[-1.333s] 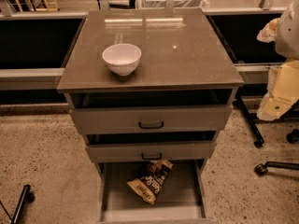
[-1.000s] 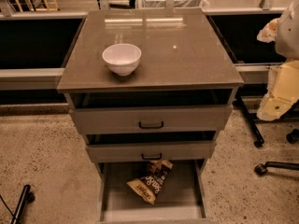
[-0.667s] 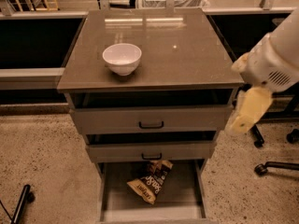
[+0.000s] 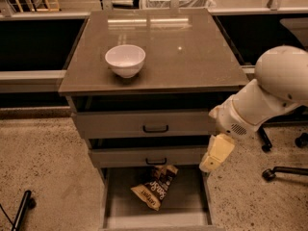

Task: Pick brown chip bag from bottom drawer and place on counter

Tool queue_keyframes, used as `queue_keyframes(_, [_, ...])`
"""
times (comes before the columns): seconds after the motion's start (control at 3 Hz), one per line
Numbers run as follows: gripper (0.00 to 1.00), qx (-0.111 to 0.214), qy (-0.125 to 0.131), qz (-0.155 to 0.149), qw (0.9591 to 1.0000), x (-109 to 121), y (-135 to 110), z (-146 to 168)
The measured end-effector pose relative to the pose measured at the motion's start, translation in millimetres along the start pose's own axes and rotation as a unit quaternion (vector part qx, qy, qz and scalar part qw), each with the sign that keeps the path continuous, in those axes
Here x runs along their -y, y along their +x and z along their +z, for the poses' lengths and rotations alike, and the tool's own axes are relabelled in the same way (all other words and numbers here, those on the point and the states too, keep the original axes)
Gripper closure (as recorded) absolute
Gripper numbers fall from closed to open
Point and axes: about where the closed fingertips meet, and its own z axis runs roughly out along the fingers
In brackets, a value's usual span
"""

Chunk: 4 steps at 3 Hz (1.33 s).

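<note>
The brown chip bag (image 4: 155, 189) lies flat in the bottom drawer (image 4: 125, 211), in the lower centre of the frame. It rests toward the back of the tray, with its upper end partly under the drawer above. The bag is crinkled dark-brown foil with a tan band at its lower left end. It carries pale lettering that cannot be read. The bottom drawer is pulled out, and its plain grey floor shows around the bag.

Above it, the middle drawer (image 4: 149, 155) and the top drawer (image 4: 144, 123) each have a dark handle and stand slightly out. A dark gap shows over each front.

The counter (image 4: 192, 57) is a glossy grey-brown square top with light reflections near its far edge. A white bowl (image 4: 125, 60) stands upright on its left half.

The claw (image 4: 215, 155), pale yellow, hangs at centre right of the frame, just beside the right ends of the middle and bottom drawers. It is apart from the bag, and it is wide open. The white arm (image 4: 269, 90) rises from it to the right edge.

The floor (image 4: 43, 158) is speckled beige. Chair legs with casters (image 4: 281, 172) stand at lower right, and a wire basket (image 4: 178, 1) sits at top centre.
</note>
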Motion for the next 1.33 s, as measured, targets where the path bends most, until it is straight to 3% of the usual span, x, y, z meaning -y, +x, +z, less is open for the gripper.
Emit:
queue_keyframes(0.33, [0.0,-0.004,-0.007,-0.005,1.0,-2.4,0.1,6.2])
queue_keyframes(0.67, [0.0,0.002,-0.041,0.015,0.999,6.2,28.4,81.8])
queue_keyframes(1.0, [0.0,0.056,-0.079,0.051,0.994,-14.6,66.3,167.8])
queue_keyframes(1.33, [0.0,0.082,-0.032,0.032,0.9956,8.5,98.7,173.7])
